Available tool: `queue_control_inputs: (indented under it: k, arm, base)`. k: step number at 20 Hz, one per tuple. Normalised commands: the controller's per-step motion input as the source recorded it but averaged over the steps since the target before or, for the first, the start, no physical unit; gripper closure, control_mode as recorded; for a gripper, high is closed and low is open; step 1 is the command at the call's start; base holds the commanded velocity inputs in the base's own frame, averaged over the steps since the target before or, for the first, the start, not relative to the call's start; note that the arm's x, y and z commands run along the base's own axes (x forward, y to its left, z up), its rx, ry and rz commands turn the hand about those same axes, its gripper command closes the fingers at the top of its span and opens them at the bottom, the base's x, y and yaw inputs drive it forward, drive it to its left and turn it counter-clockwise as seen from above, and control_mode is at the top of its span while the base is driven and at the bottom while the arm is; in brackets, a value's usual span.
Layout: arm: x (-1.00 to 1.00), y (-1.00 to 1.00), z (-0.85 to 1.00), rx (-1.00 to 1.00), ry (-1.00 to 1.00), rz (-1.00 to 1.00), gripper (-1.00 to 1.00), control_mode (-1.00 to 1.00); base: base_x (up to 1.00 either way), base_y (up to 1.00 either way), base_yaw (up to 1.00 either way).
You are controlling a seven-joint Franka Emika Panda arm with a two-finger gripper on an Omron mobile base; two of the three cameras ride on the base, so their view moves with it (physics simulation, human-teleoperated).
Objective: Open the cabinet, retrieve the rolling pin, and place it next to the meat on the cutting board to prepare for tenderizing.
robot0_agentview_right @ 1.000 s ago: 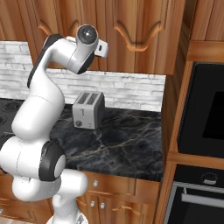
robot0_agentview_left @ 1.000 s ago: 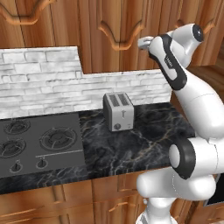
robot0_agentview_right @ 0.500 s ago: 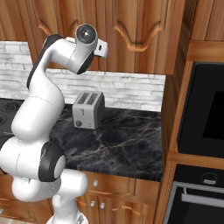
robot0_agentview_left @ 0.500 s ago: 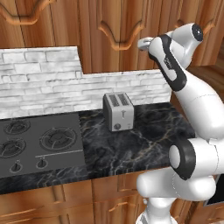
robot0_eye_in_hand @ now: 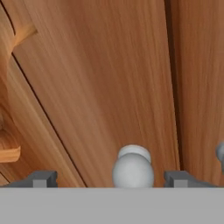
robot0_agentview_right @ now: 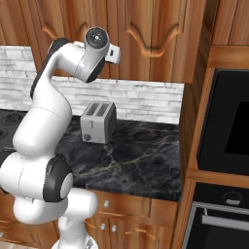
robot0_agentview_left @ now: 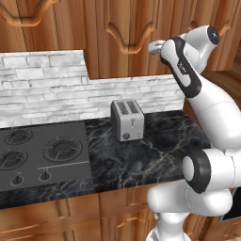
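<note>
The cabinet (robot0_agentview_left: pixel 127 37) (robot0_agentview_right: pixel 151 39) hangs above the counter with both reddish-brown doors closed. My gripper (robot0_agentview_left: pixel 155 47) (robot0_agentview_right: pixel 116 52) is raised against the door's lower part. In the hand view the door (robot0_eye_in_hand: pixel 100 87) is very close, and its round silver knob (robot0_eye_in_hand: pixel 133 168) sits between my two fingertips (robot0_eye_in_hand: pixel 41 179). The gripper (robot0_eye_in_hand: pixel 111 179) is open, and the fingers stand apart on either side of the knob without touching it. The rolling pin, the meat and the cutting board are out of view.
A silver toaster (robot0_agentview_left: pixel 127 120) (robot0_agentview_right: pixel 98 121) stands on the dark marble counter (robot0_agentview_right: pixel 136 155) below the hand. A gas stove (robot0_agentview_left: pixel 37 153) lies to the left, a built-in oven (robot0_agentview_right: pixel 226 136) to the right. A second knob (robot0_eye_in_hand: pixel 220 152) shows at the hand view's right edge.
</note>
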Motion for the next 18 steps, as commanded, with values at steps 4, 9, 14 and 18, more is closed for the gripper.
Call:
queue_control_inputs:
  k: [4, 9, 14, 18]
  arm:
    - [0.39, -0.17, -0.08, 0.00, 0.07, 0.00, -1.00, -1.00]
    - [0.50, -0.19, -0.15, -0.01, 0.10, 0.00, -1.00, -1.00]
    - [0.45, -0.15, -0.16, 0.00, 0.05, 0.05, -1.00, -1.00]
    - [0.29, 0.00, -0.31, -0.01, 0.01, 0.08, 1.00, -1.00]
  base:
    - [0.00, 0.00, 0.00]
    - [0.00, 0.00, 0.00]
    - [0.00, 0.00, 0.00]
    - [0.00, 0.00, 0.00]
